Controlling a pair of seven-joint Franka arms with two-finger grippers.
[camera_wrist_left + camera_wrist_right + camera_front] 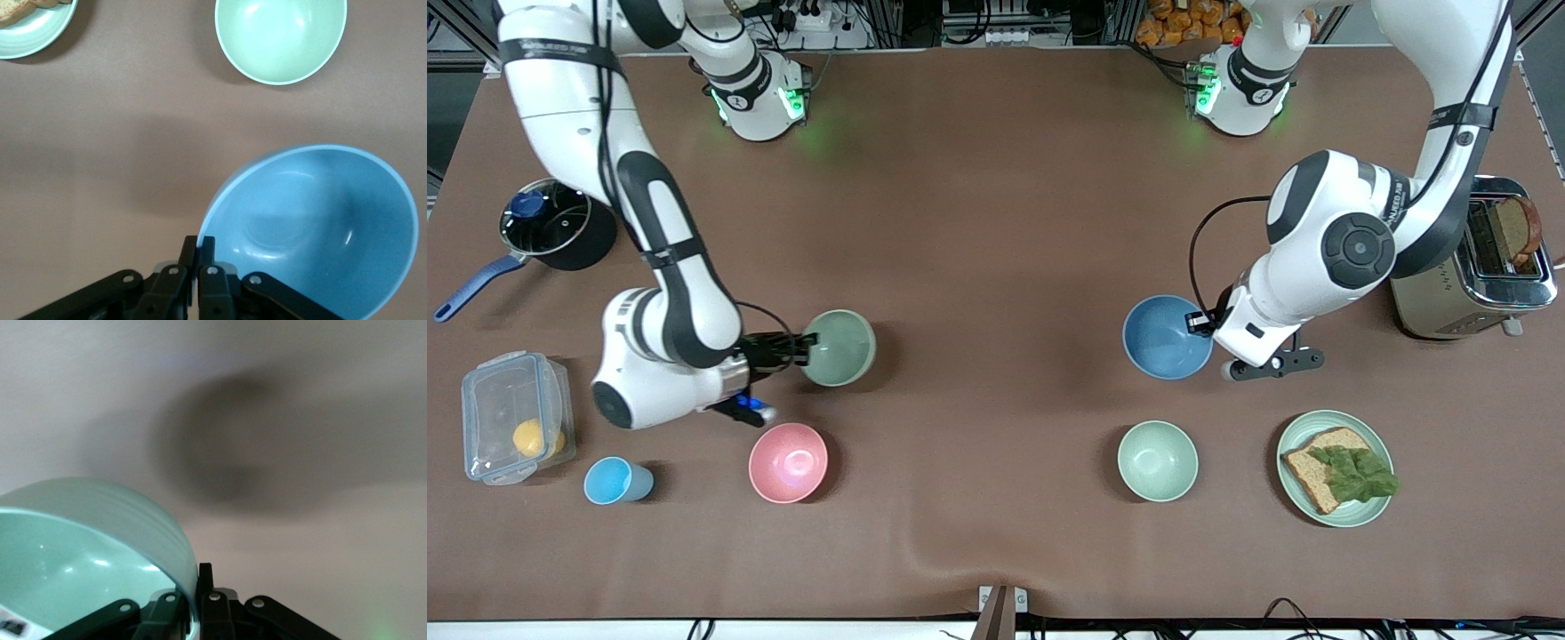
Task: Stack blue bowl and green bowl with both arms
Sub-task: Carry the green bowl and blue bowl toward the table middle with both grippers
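My left gripper (1202, 325) is shut on the rim of the blue bowl (1163, 338) and holds it tilted, high above the table. In the left wrist view the fingers (207, 245) pinch the blue bowl's (320, 233) rim. My right gripper (807, 343) is shut on the rim of a green bowl (839, 348), held tilted above the table toward the right arm's end. The right wrist view shows this bowl (87, 547) with its shadow on the table. A second green bowl (1157, 460) stands on the table nearer the front camera than the blue bowl; it also shows in the left wrist view (280, 37).
A pink bowl (787, 462) and a light-blue cup (616, 481) stand near the right gripper. A plate (1376, 444) with bread and lettuce sits beside the second green bowl. A toaster (1476, 267), a pot (547, 222) and a clear container (516, 416) stand at the table's ends.
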